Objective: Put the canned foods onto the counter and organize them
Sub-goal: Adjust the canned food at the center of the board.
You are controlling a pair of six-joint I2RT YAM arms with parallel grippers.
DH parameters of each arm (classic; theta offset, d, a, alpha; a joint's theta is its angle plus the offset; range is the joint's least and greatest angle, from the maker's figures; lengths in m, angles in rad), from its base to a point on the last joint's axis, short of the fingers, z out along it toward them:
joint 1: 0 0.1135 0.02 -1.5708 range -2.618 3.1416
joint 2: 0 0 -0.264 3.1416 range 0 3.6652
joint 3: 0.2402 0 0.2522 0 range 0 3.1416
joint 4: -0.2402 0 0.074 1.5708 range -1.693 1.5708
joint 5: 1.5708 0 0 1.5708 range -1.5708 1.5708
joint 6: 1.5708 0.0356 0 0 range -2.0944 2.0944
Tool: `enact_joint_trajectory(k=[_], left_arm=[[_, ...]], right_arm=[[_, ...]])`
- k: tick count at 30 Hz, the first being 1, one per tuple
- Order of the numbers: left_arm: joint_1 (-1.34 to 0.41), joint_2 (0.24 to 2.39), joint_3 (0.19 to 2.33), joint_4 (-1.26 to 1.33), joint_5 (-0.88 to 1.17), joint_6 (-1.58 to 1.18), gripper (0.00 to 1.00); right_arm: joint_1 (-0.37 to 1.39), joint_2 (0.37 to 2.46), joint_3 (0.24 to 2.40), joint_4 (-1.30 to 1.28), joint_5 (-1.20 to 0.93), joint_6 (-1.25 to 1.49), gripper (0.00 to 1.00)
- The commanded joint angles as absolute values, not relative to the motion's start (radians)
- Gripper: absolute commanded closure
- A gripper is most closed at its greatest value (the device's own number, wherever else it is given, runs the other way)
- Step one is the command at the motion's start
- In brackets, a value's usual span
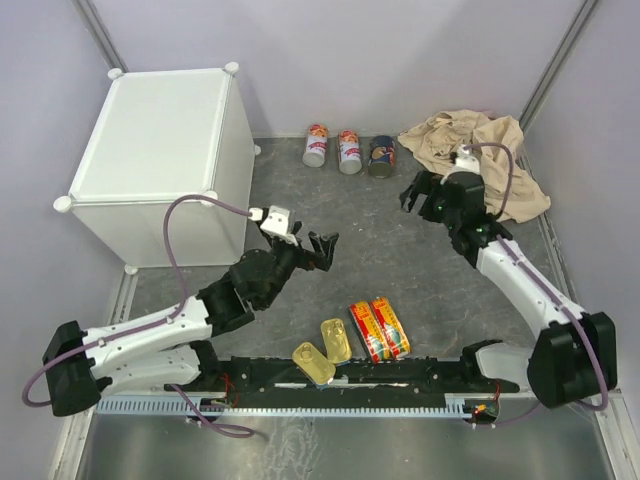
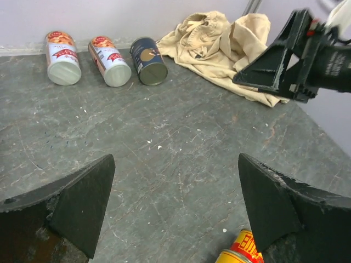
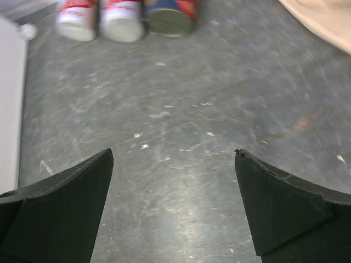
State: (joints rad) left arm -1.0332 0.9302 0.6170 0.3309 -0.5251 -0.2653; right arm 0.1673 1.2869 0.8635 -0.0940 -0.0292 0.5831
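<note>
Two white-and-red cans (image 1: 316,145) (image 1: 349,152) and a dark can (image 1: 382,156) lie on their sides at the back wall; they show in the left wrist view (image 2: 61,58) (image 2: 110,61) (image 2: 148,61) and at the top of the right wrist view (image 3: 76,16) (image 3: 171,15). Two red-yellow flat tins (image 1: 367,331) (image 1: 391,326) and two gold tins (image 1: 337,339) (image 1: 313,362) lie at the front centre. The white counter (image 1: 165,160) stands back left, its top bare. My left gripper (image 1: 322,250) is open and empty over the floor. My right gripper (image 1: 418,194) is open and empty, right of the dark can.
A beige cloth (image 1: 477,148) lies crumpled at the back right, behind the right gripper. A black rail (image 1: 340,385) runs along the near edge, close to the gold tins. One red-yellow tin's end (image 2: 241,251) shows beside the left gripper's right finger.
</note>
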Motion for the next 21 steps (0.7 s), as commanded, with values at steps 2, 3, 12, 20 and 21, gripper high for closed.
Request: enact_joint_trajectory(k=[2,3,12,20,21], left_arm=[[-1.114,1.027,0.815,0.281,-0.746,-0.278,0.01],[-1.133,1.05,0.85,0.259,-0.802,-0.257,0.01],[-1.188,1.023,1.097,0.152,-1.19,-0.166,0.01],[-1.189,0.969,1.148,0.127,-1.415,-0.064,0.01],[-1.189,0.956,1.148,0.132,-1.441,-0.049,0.01]], right_arm=[[0.314,1.224,0.935,-0.076,0.367,0.384,0.01],[0.314,1.244,0.95,-0.073,0.365,0.394,0.01],[0.405,1.207,0.998,0.017,0.228,0.4,0.02],[0.602,1.207,1.067,-0.034,0.253,0.36,0.04],[0.635,1.214,1.07,-0.036,0.273,0.345,0.04]])
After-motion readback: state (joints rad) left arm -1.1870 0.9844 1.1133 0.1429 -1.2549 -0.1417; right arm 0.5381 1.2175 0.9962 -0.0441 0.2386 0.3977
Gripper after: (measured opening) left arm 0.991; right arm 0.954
